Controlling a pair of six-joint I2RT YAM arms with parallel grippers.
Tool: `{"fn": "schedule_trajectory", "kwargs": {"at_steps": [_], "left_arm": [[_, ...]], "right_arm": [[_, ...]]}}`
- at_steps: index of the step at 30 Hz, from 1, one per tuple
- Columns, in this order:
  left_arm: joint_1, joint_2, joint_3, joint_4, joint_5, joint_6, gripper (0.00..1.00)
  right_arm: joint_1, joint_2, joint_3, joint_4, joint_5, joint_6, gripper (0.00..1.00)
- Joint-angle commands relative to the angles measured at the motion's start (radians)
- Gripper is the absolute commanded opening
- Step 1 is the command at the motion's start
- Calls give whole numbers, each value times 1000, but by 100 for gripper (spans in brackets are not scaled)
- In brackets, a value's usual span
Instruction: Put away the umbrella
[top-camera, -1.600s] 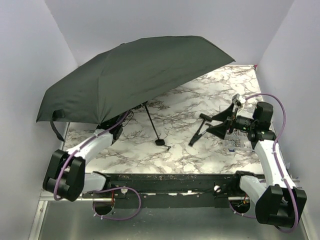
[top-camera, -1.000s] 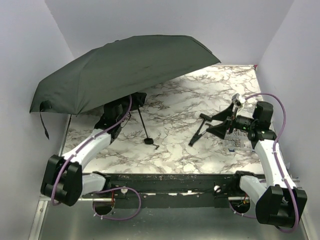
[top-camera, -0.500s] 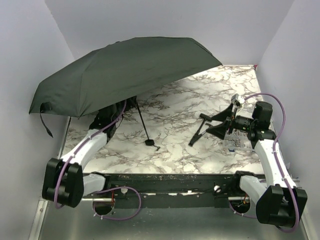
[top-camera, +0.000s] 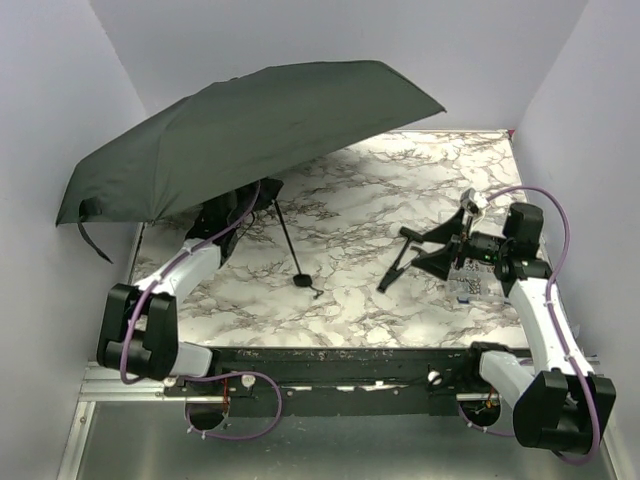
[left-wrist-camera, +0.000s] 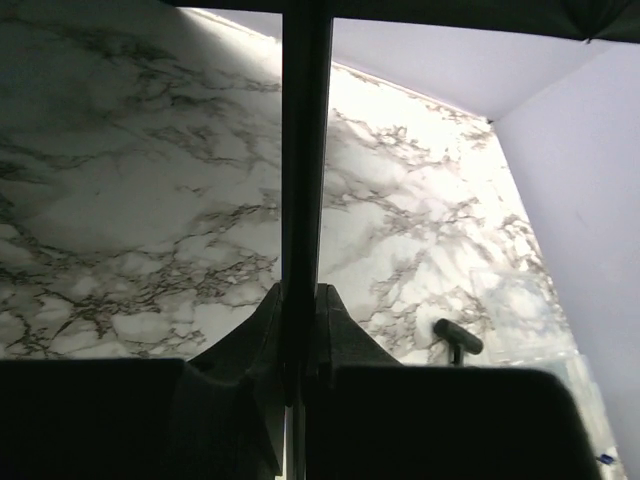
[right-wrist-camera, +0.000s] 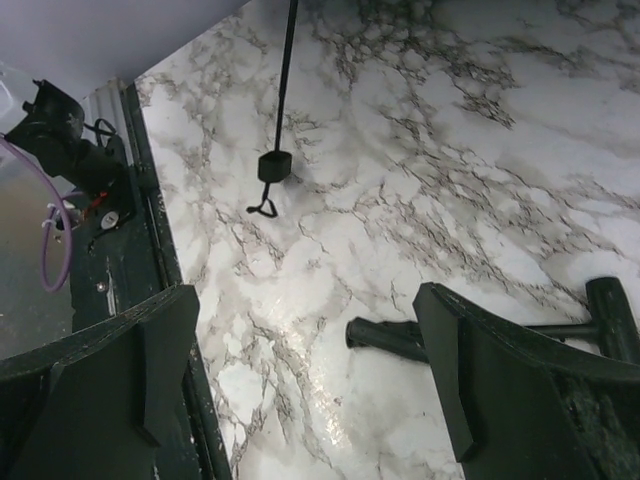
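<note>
Umbrella open, canopy tilted over left rear of tabletop. Thin shaft slopes down to knob handle, on or just above marble — cannot tell which. Left pincer clamped on shaft, high up under canopy. Right pincer spread wide, empty, near hammer. Likely light but top-heavy. Fabric soft, ribs thin and bendable — grip rigid shaft or knob, not cloth. Slim shaft may twist in grip.

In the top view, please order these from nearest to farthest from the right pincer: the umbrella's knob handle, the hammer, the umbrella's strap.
1. hammer, just left of the right pincer
2. knob handle, middle of the table
3. strap, far left
</note>
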Motion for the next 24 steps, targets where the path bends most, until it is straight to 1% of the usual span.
{"fn": "schedule_trajectory", "kwargs": {"at_steps": [1, 4, 6, 8, 10, 12, 15, 17, 20, 24], "left_arm": [[-3, -110, 13, 117, 161, -84, 0], [-56, -184, 51, 97, 200, -121, 0], [-114, -232, 52, 101, 185, -143, 0], [-175, -269, 44, 115, 164, -156, 0], [-227, -299, 25, 136, 137, -165, 0], [-270, -323, 1, 165, 100, -175, 0], [-316, -339, -28, 220, 43, -207, 0], [-347, -336, -43, 278, 9, -240, 0], [-404, -320, -25, 301, -61, -255, 0], [-474, -290, 2, 311, -160, -264, 0]], "right_arm": [[78, 40, 96, -110, 39, -102, 100], [220, 120, 273, -263, 110, -182, 100], [302, 183, 384, -320, 131, -167, 99], [376, 239, 469, -315, 149, -97, 100], [428, 269, 520, -243, 170, 21, 99], [466, 276, 537, -121, 192, 153, 100], [512, 272, 513, 46, 218, 359, 100], [530, 270, 484, 149, 215, 463, 99], [562, 287, 467, 243, 213, 539, 100], [614, 334, 498, 237, 238, 544, 100]]}}
